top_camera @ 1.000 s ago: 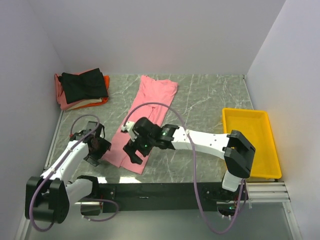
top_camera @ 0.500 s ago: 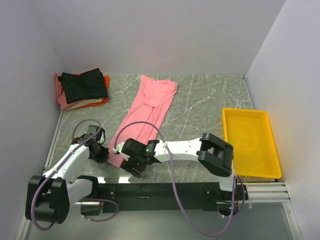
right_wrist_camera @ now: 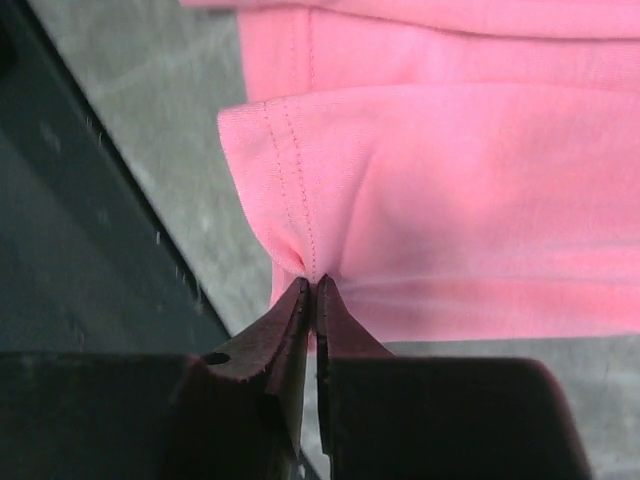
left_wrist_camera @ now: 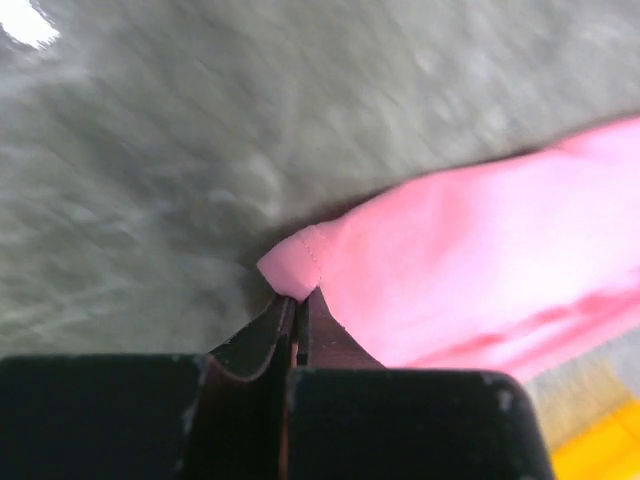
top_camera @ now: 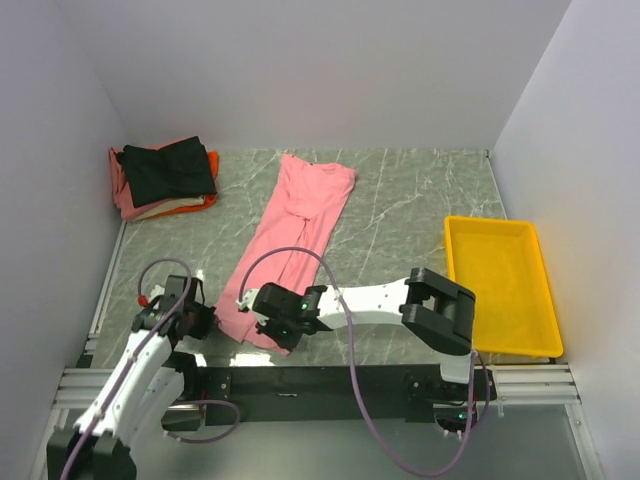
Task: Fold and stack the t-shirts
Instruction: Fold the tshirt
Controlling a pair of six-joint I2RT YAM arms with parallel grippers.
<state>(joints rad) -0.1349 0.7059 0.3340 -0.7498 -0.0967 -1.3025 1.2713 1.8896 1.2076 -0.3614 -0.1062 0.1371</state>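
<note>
- The salmon-pink t-shirt stretches lengthwise away from both claws, toward the far wall.
- The left gripper and right gripper each pinch a near hem corner.

Obscured: pink t-shirt, near hem
In the top view, hem corners covered by left gripper and right gripper; tabletop beside it blurred in left wrist view; far end cropped in both wrist views.
</note>
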